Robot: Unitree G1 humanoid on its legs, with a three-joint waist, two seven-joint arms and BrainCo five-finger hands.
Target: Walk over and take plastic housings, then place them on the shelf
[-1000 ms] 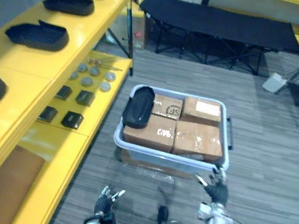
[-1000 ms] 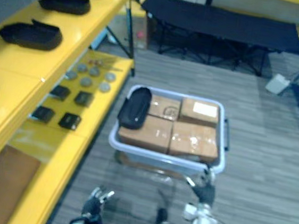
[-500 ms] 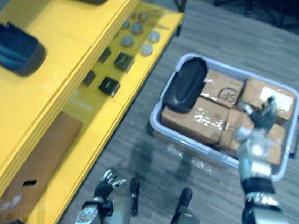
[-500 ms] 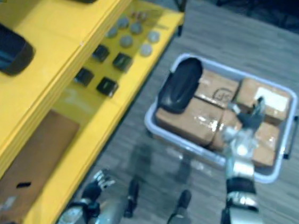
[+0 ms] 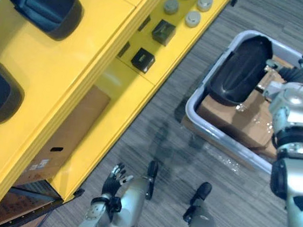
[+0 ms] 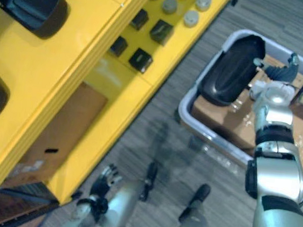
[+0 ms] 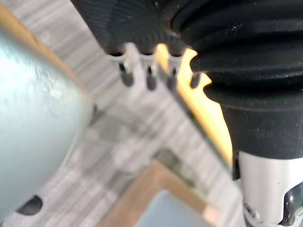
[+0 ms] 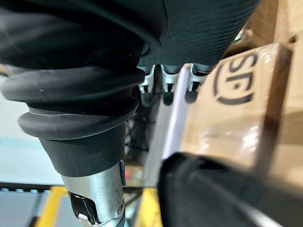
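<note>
R hand [image 5: 289, 72] now over floor bin [image 5: 229, 150]

A large dark printed mark is noted on one face of a cardboard box [image 8: 239, 90]; it is uncovered and reads "SF". A pale label [image 5: 40, 164] is noted on the flat cardboard [image 5: 77, 124] low in the yellow shelf [image 5: 111, 82]; it is too small to be read.

The floor [image 5: 164, 147] is covered with grey planks in a striped wood pattern, and soft shadows are cast on it. Along its left side a yellow shelf [image 5: 69, 72] is seen, built in steps, with a lower level [image 5: 121, 88] reaching out toward the floor. A brown board [image 5: 67, 137] is laid on that lower level.
</note>
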